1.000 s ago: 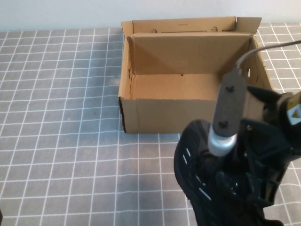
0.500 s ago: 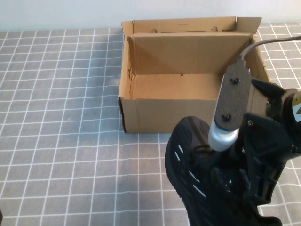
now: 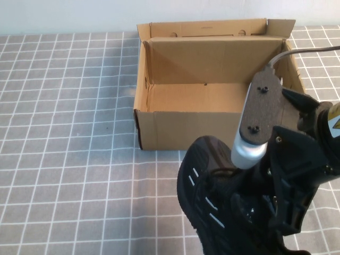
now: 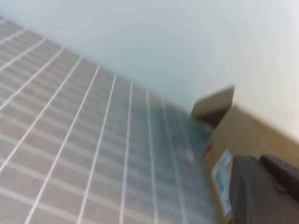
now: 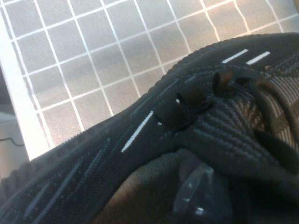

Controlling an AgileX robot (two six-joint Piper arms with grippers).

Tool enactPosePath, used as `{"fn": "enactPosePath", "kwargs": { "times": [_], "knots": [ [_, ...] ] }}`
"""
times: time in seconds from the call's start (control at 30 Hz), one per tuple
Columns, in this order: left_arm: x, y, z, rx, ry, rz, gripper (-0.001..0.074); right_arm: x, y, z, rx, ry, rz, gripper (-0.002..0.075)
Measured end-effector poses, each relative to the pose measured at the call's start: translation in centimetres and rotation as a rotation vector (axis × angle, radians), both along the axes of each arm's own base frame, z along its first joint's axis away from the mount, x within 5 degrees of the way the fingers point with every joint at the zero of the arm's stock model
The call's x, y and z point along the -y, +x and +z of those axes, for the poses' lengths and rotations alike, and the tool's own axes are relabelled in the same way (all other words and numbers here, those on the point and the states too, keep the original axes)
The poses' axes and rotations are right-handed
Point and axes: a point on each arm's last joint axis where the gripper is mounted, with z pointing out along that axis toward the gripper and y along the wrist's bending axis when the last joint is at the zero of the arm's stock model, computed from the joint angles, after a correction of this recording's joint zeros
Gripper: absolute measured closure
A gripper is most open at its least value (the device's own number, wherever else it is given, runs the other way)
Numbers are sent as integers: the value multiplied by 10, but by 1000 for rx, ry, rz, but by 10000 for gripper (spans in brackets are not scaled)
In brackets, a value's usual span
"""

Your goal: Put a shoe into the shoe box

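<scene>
The black mesh shoe (image 3: 210, 183) hangs over the checked cloth just in front of the shoe box's (image 3: 159, 125) front wall, toe toward the box. My right gripper (image 3: 254, 204) is shut on the shoe's collar; in the right wrist view a clear fingertip (image 5: 196, 198) sits inside the shoe (image 5: 140, 126) opening below the laces. The brown cardboard shoe box stands open with its flaps upright and nothing inside. My left gripper (image 4: 259, 163) is shut and holds nothing; it is off to the left, looking toward the shoe box (image 4: 243, 126) from a distance.
A grey cloth with a white grid (image 3: 69, 133) covers the table. The right arm's wrist and camera mount (image 3: 260, 114) overlap the box's front right corner in the high view. A pale wall runs behind the box.
My right gripper has carried the shoe to the left, so its toe now lies under the middle of the box's front wall. The left arm has risen and turned; the box has not moved.
</scene>
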Motion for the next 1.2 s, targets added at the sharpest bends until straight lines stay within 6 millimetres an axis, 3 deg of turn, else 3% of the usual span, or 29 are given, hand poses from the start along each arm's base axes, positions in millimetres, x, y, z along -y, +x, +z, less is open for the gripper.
{"fn": "enactPosePath", "kwargs": {
  "times": [0.3, 0.43, 0.6, 0.83, 0.97, 1.2],
  "knots": [
    [-5, -1, 12, 127, -95, 44, 736, 0, -1, 0, -25, 9, -14, 731],
    [2, -1, 8, -19, -86, -19, 736, -2, 0, 1, -23, 37, -25, 731],
    [8, 6, 38, -177, 38, -90, 736, -9, 7, 6, -35, 62, -59, 731],
    [18, 44, 84, -353, 336, -230, 736, -31, 31, 26, -43, 81, -98, 731],
    [28, 74, 101, -438, 345, -352, 736, -43, 50, 34, -31, 85, -158, 731],
    [48, 122, 120, -418, 334, -541, 736, -66, 86, 42, 15, 73, -224, 731]
  ]
}}
